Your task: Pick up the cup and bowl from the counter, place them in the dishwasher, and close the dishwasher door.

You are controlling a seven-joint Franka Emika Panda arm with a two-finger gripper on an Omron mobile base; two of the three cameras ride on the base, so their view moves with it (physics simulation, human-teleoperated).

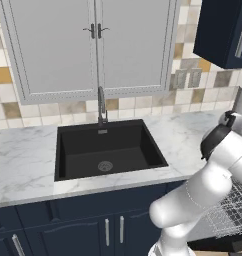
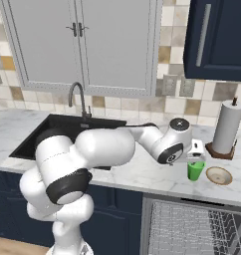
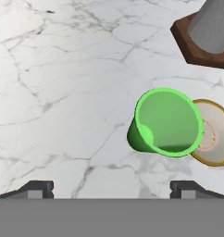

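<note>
A small green cup point(image 2: 195, 170) stands upright on the white marble counter point(image 2: 142, 174), right of the black sink. Beside it on the right lies the cream bowl point(image 2: 218, 175). My gripper point(image 2: 195, 158) hangs just above the cup, pointing down. In the hand view the cup point(image 3: 167, 122) sits right of centre with the bowl point(image 3: 216, 134) partly behind it, and my gripper point(image 3: 111, 190) is open with its tips wide apart and nothing between them. The dishwasher's wire rack point(image 2: 192, 229) is pulled out below the counter edge. The dishwasher door is hidden.
A paper-towel roll point(image 2: 227, 127) on a wooden base stands just behind the bowl. The sink point(image 1: 108, 150) with its faucet point(image 1: 100, 107) lies to the left. A navy wall cabinet point(image 2: 217, 40) hangs above the roll. Navy base cabinets point(image 1: 68, 230) run under the counter.
</note>
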